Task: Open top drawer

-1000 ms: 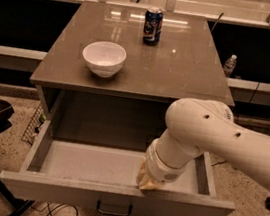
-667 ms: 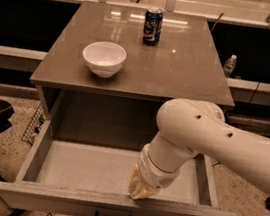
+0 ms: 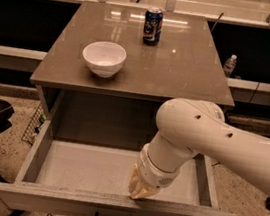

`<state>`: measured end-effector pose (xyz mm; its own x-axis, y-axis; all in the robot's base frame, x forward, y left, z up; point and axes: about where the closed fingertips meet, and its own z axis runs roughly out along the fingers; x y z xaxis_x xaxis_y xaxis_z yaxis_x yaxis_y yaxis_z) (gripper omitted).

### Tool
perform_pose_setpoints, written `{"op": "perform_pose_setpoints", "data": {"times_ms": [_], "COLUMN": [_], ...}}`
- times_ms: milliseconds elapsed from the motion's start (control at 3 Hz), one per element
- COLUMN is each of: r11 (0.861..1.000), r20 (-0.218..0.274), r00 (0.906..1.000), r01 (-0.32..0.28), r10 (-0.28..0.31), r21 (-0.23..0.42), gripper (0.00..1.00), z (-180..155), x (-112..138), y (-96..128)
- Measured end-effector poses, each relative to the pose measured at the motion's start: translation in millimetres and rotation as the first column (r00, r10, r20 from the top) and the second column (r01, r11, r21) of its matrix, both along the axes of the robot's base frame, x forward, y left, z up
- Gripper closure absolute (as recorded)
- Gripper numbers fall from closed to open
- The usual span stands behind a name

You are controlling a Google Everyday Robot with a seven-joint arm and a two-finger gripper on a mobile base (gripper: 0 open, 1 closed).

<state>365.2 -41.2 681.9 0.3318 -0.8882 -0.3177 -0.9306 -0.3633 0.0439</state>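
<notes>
On the brown worktop [image 3: 191, 73] we see a white bowl [image 3: 104, 58] front-left of a blue can [image 3: 153, 26]; below, the pincer [image 3: 139, 190] sits inside the grey top drawer [image 3: 60, 202].

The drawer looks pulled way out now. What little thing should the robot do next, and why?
Probably lift the pincer straight up, out of the top drawer. The drawer is out far enough to show most of its floor, so the opening looks done. The pincer sits low, right behind the front panel, where a sideways move might bump it.
</notes>
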Motion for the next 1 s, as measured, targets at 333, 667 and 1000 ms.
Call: {"op": "perform_pose_setpoints", "data": {"times_ms": [333, 667, 1000], "r11": [1.000, 1.000, 1.000], "r20": [0.002, 0.003, 0.004], "r00": [1.0000, 1.0000, 1.0000], "r01": [-0.001, -0.002, -0.003], "r10": [0.001, 0.002, 0.003], "r21": [-0.002, -0.003, -0.005], "gripper": [0.36, 0.13, 0.00], "z": [0.6, 1.1, 1.5], "x": [-0.6, -1.2, -1.7], "y": [0.0, 0.0, -0.1]}}
